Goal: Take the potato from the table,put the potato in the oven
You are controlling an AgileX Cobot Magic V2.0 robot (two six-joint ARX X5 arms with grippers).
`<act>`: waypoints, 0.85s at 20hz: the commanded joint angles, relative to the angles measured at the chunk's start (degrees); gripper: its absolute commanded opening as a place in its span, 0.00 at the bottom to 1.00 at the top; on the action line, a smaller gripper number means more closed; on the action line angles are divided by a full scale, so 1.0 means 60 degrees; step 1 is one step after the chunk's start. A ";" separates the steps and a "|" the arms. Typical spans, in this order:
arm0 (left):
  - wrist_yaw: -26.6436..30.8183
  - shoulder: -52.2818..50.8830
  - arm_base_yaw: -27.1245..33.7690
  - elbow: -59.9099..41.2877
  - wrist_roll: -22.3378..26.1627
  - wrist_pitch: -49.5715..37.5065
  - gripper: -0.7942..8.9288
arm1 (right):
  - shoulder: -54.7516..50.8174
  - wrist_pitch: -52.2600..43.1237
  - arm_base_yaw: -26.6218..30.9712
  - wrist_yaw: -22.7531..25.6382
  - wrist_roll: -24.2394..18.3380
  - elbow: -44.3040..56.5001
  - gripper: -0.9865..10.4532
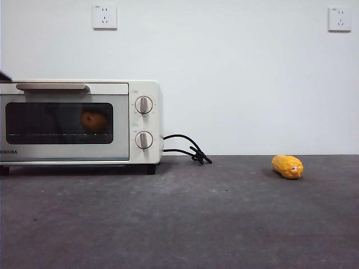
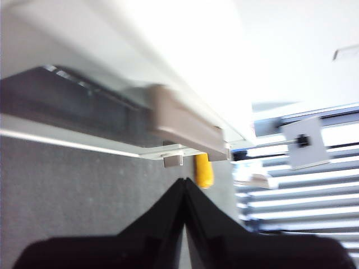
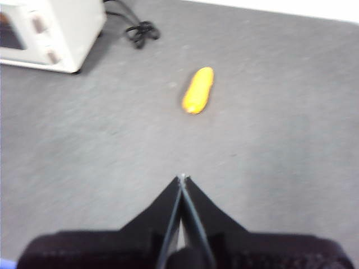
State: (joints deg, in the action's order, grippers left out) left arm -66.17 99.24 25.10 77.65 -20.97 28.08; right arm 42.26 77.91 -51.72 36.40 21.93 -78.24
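Dark grey table point(image 1: 185, 224), white wall behind: potato point(image 1: 93, 120) dimly visible, apparently on the rack, behind the closed glass door of the oven point(image 1: 78, 120); left gripper point(image 2: 185, 182), jaws together and empty, close by its handle point(image 2: 188, 120); right gripper point(image 3: 182, 179), likewise closed, well apart near corn cob point(image 3: 198, 89).

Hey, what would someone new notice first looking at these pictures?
First the cream oven at the table's left, door shut, with the potato showing dimly behind its dark glass. Then the yellow corn lying alone on the table far to the right. The left gripper sits shut close to the oven's handle; the right gripper hangs shut over the table, short of the corn.
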 commanded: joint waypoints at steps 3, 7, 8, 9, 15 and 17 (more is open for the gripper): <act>0.1042 -0.2011 -0.0648 -0.0036 0.0856 0.0288 0.07 | 0.0120 0.0211 0.0000 0.1075 0.0182 0.0087 0.09; 0.1803 -0.3810 -0.2306 -0.0036 0.1872 0.1486 0.07 | 0.0120 0.0211 0.0000 0.1078 0.0335 0.0087 0.09; 0.2317 -0.4262 -0.2812 -0.0036 0.2634 0.2215 0.07 | 0.0120 0.0211 0.0000 0.1078 0.0332 0.0087 0.09; 0.3053 -0.4747 -0.3355 -0.0036 0.3362 0.3107 0.07 | 0.0120 0.0211 0.0000 0.1078 0.0332 0.0087 0.09; 0.7453 -0.7318 -0.6532 -0.0036 0.2328 0.4878 0.07 | 0.0120 0.0208 0.0000 0.1078 0.0321 0.0084 0.09; 0.8134 -0.7956 -0.7275 -0.0036 0.1698 0.4881 0.07 | 0.0120 0.0208 0.0000 0.1082 0.0321 0.0084 0.09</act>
State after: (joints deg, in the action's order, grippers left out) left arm -19.27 52.82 -16.93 77.65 -6.90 57.58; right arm 42.96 77.91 -51.72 42.63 23.22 -78.24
